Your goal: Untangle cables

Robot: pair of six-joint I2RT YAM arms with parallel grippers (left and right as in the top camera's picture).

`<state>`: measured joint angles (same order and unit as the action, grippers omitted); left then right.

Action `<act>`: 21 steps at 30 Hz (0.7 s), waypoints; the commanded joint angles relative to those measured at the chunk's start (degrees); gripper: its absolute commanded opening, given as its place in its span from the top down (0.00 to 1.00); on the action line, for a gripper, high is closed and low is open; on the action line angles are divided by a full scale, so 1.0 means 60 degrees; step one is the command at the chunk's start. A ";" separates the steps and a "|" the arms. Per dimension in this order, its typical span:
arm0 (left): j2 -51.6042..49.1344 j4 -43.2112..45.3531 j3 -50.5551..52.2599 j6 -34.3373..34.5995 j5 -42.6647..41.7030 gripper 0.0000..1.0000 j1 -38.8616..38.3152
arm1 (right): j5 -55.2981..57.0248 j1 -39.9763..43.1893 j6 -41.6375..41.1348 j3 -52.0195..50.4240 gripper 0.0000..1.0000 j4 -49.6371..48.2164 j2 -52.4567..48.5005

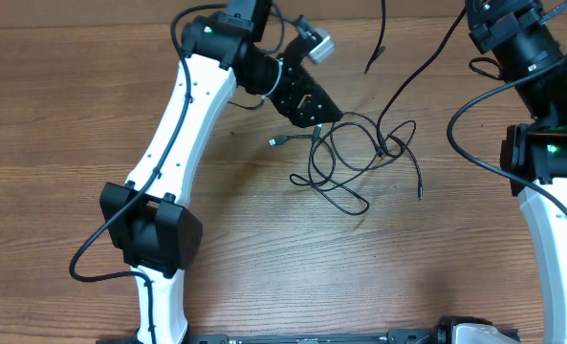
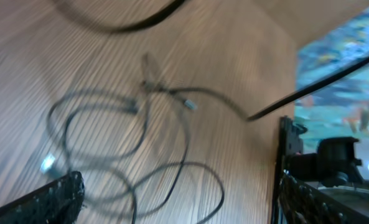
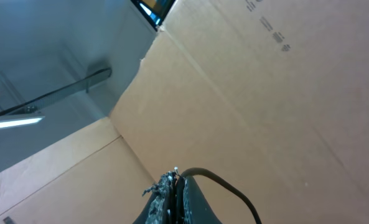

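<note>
The cables (image 1: 345, 158) are seen lying in a loose tangle on the wooden desk (image 1: 264, 248), just toward 3 o'clock from the middle of the overhead view. Several loops are overlapped there. A silver-tipped plug (image 1: 275, 141) is laid out at the tangle's 9 o'clock side, and another plug end (image 1: 420, 194) is trailed off at 4 o'clock. From the knot one strand (image 1: 426, 62) is drawn up toward 1 o'clock, to the top edge of the view beside the right arm (image 1: 541, 105).

The left end effector (image 1: 319, 110) is held just at 10 o'clock of the tangle, with its tip pointed toward 4 o'clock. In the left wrist view the left end effector (image 2: 184, 208) is shown spread wide, one finger at each lower corner and nothing gripped between them. The loops (image 2: 134, 143) are seen on the desk past the gap. That picture is blurred, but no finger touches a loop.

In the right wrist view the right end effector (image 3: 172, 180) is shown pressed together. A thin black cord (image 3: 221, 183) is pinched in it and is curved away toward 4 o'clock. Behind it a cardboard panel (image 3: 265, 93) is seen.
</note>
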<state>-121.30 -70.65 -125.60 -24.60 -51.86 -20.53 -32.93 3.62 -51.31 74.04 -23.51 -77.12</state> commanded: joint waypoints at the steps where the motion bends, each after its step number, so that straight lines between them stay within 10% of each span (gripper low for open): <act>1: -0.0051 0.0328 0.0047 -0.0656 -0.0947 0.00 -0.0251 | 0.0076 -0.0004 0.0131 0.0244 0.96 0.0047 -0.0084; 21: -0.0051 0.2284 0.0047 -0.0659 -0.1122 0.00 -0.1330 | -0.0331 -0.0004 0.0124 0.0244 0.96 0.0987 -0.1169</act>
<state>-121.30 -58.06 -125.60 -27.46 -57.25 -27.79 -33.63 3.62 -50.96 74.04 -17.43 -83.44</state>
